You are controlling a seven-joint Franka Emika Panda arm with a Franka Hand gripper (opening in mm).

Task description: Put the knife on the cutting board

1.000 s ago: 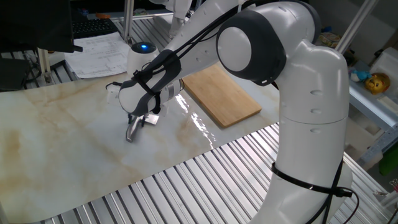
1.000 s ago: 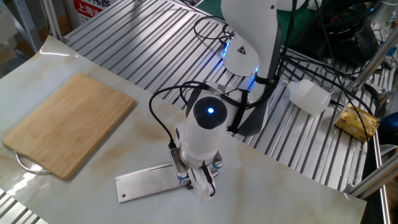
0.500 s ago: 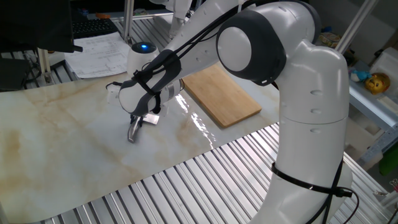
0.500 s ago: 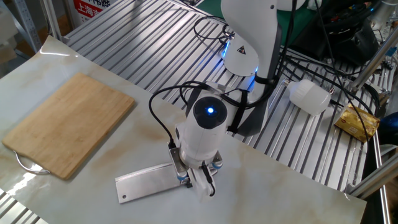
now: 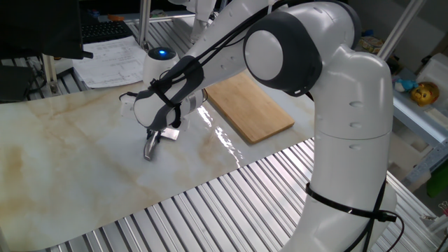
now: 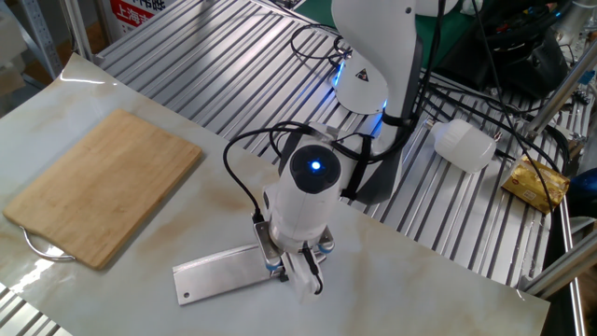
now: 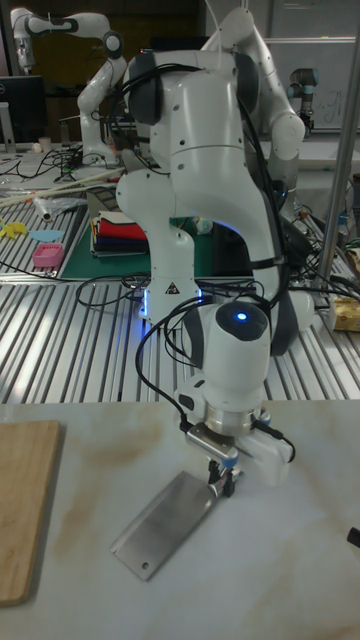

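Marble-patterned table top [image 6: 392,271] carries everything. Near its front edge lies the knife [image 6: 224,273] — blade flat, long axis pointing toward the cutting board [image 6: 98,187], which rests well apart at the far end. The gripper [image 7: 221,480] stands over the handle end; whether its fingers already clamp the handle cannot be told.

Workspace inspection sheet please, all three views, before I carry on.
Surface: pale marbled sheet over a ribbed metal table.
Job's things: all-metal silver cleaver flat on the sheet; light-brown wooden cutting board apart from it, bare.
Clutter: nothing seen on the sheet.
Tool: tool down at the cleaver's handle end; grip cannot be judged.
Cables: black cable looping along the wrist.
Surroundings: papers, white plastic jug, second robot arm behind.
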